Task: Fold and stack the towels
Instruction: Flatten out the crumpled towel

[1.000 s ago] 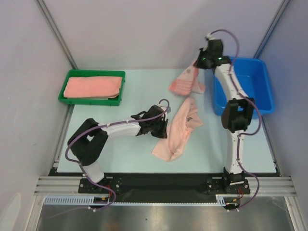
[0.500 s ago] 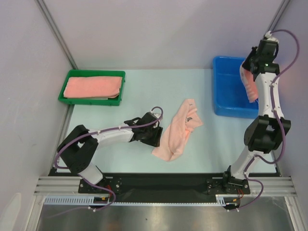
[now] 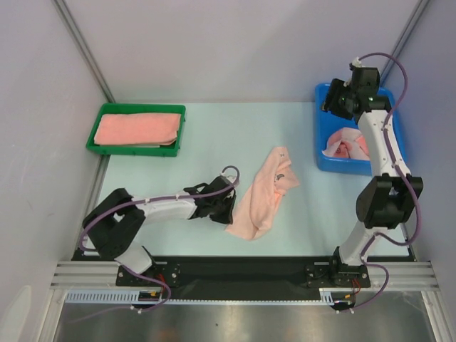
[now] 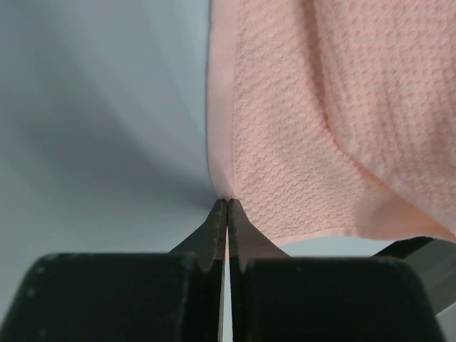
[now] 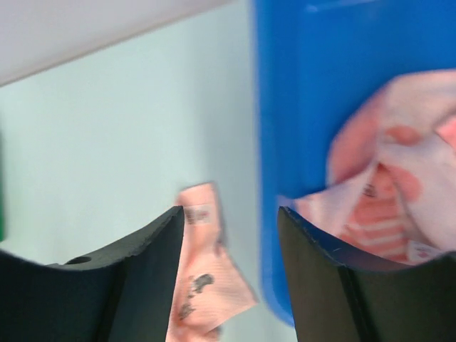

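A peach towel [image 3: 262, 194] with a small dark motif lies crumpled in the middle of the table. My left gripper [image 3: 229, 206] rests low at its left edge. In the left wrist view the gripper [image 4: 226, 203] is shut, and the towel's [image 4: 320, 107] hem puckers into its tips. My right gripper [image 3: 333, 107] hovers over the blue bin [image 3: 323, 132], and its jaws [image 5: 231, 214] stand open with nothing in them. A pink-and-white patterned towel [image 3: 347, 144] lies bunched in the bin [image 5: 299, 107]. The right wrist view shows that patterned towel [image 5: 399, 178] and, far below, the motif towel [image 5: 206, 285].
A green tray [image 3: 91, 140] at the back left holds a folded salmon towel [image 3: 135, 128]. Grey walls close in the table on the left, back and right. A black rail runs along the near edge.
The right arm carried the patterned towel from the table to the blue bin and let it go. The left gripper opened, then shut on the peach towel's edge, shifting slightly nearer.
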`<state>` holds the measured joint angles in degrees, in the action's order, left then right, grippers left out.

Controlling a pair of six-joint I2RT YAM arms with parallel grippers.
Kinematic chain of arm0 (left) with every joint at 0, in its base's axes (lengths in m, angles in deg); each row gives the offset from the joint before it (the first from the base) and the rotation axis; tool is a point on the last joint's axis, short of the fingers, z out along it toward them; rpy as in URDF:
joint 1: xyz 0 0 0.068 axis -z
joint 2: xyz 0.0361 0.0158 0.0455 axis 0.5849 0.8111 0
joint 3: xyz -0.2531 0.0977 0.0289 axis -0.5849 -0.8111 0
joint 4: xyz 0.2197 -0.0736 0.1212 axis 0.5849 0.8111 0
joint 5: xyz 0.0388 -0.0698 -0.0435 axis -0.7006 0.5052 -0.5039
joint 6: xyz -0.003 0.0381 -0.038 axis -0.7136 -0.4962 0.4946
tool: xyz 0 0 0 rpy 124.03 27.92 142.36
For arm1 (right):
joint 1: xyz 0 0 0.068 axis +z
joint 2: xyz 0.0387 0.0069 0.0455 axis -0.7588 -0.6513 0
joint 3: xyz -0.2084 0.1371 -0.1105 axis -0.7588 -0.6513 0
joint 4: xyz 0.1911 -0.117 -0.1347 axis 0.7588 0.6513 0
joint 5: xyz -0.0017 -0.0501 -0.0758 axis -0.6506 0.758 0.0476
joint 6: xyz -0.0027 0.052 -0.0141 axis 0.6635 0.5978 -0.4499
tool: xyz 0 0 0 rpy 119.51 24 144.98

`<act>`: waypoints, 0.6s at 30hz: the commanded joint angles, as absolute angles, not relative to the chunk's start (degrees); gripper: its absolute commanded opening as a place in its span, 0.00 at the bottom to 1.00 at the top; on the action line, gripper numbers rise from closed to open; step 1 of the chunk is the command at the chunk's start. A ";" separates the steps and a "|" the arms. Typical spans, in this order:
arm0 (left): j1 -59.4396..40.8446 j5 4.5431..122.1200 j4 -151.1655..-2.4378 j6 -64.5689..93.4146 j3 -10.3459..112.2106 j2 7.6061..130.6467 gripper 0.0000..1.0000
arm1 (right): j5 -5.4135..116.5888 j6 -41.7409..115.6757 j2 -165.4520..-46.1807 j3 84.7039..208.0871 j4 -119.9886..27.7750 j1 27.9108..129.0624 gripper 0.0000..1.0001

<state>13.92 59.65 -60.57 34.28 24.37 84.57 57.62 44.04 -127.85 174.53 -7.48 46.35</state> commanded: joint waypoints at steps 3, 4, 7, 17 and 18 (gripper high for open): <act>14.30 51.22 -52.75 42.20 17.01 73.04 0.00 | 51.45 47.45 -118.70 168.78 -7.77 53.20 0.56; 14.30 48.51 -51.51 44.74 16.30 70.91 0.00 | 52.84 47.90 -117.12 164.67 -8.29 54.79 0.56; 14.39 44.97 -46.50 48.10 14.01 60.37 0.00 | 57.15 51.76 -114.48 156.83 -10.57 61.65 0.51; 12.56 48.92 -47.36 36.05 27.95 58.82 0.68 | 68.15 77.82 -102.00 123.00 -22.42 72.56 0.52; 11.41 48.66 -47.89 32.93 35.81 61.46 0.69 | 67.80 80.05 -100.16 120.97 -23.14 72.74 0.55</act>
<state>13.33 50.16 -43.87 42.79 22.07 56.94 63.44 67.71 -107.32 124.61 -17.62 72.54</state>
